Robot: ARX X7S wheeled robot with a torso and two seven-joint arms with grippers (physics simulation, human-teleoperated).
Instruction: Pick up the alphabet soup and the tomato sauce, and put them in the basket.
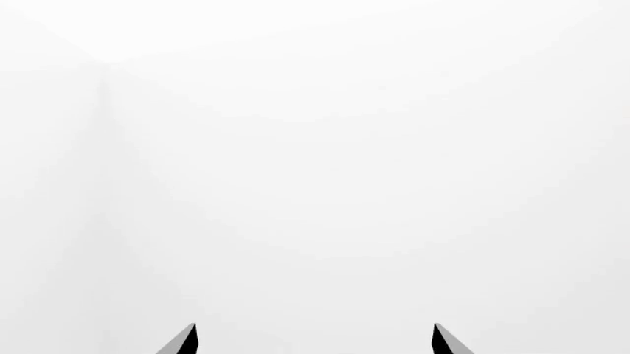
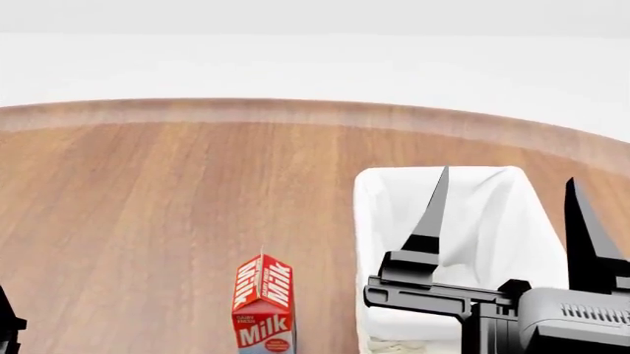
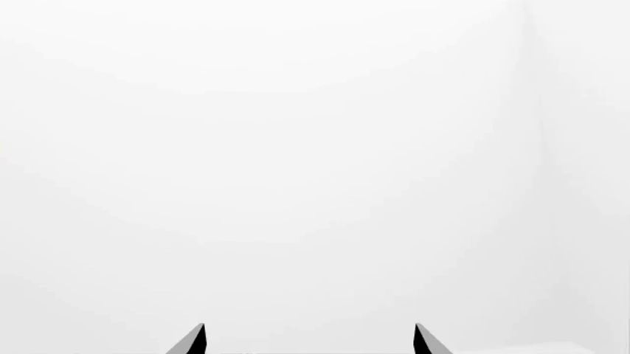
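The right gripper (image 2: 502,214) is hovering with fingers spread and empty over the basket (image 2: 369,221), the left gripper (image 1: 315,341) likewise parted and holding nothing — neither can is showing, so finding the alphabet soup or tomato sauce seems the step ahead — beyond, bare table (image 2: 177,184).

The black right hand (image 2: 504,195) is pointing forward, its two tapered fingers (image 2: 430,214) spread apart and holding nothing; the left hand (image 1: 315,339) is likewise gaping, empty.
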